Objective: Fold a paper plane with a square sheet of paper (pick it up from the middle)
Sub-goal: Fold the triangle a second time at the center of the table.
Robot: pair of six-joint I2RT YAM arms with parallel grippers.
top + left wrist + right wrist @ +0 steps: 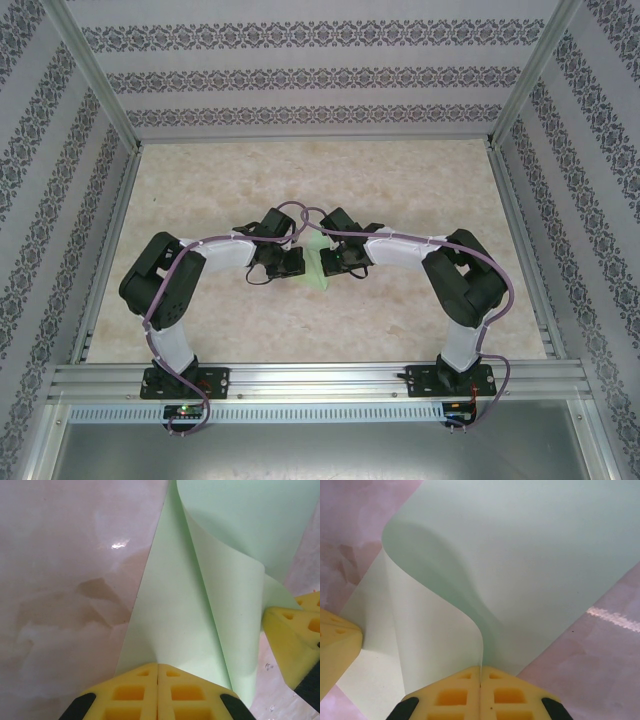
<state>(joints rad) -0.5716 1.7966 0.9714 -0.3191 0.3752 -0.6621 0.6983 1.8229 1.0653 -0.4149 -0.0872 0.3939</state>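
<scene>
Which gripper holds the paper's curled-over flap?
The right gripper: the pale green paper sheet curls up from its jaws; the left gripper pinches a flat layer.

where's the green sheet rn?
Top view: the green sheet is at the middle of the table, pinched by the left gripper on its left and the right gripper on its right, curled over itself.

The left pincer (158, 666) has its two yellow fingers pressed together on the near, narrow end of the pale green sheet of paper (170, 625), which lies partly on the glossy marbled tabletop (60, 580). One side of the sheet curls up and over in a soft roll. The right pincer (290, 625) touches that curled side with a yellow tip.
</scene>
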